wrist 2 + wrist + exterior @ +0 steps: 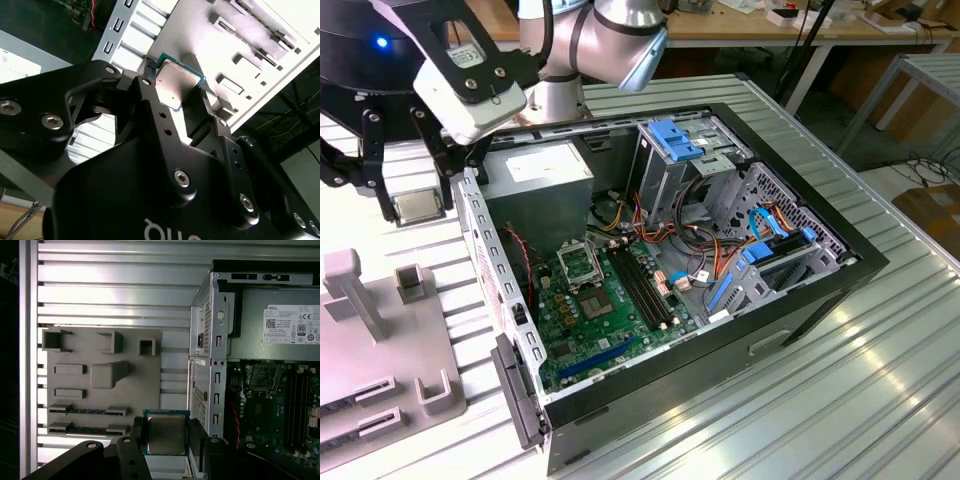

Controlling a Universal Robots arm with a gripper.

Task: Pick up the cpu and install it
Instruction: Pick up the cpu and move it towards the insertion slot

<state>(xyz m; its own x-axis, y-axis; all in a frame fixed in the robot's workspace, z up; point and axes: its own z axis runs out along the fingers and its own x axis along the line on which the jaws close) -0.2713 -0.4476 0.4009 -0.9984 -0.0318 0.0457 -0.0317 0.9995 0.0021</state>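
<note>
The cpu [419, 206], a thin square chip with a silver-grey metal top, is pinched by its edges between the black fingers of my gripper [418, 200], which is shut on it. In the exterior view this happens at the left, over the ribbed table just outside the open computer case [865, 262]. Both wrist views show the cpu [165, 433] [176, 80] between the fingers [196, 437] [150, 92]. The motherboard's silver metal socket frame [582, 264] [263, 377] lies inside the case, to the exterior view's right of the gripper.
A grey fixture plate [370, 350] [100, 352] with raised blocks lies on the ribbed table [880, 390] beside the case. The case's perforated metal side wall [485, 255] [216, 370] stands between gripper and motherboard. A grey power supply box [545, 190] [280, 295] sits behind the socket.
</note>
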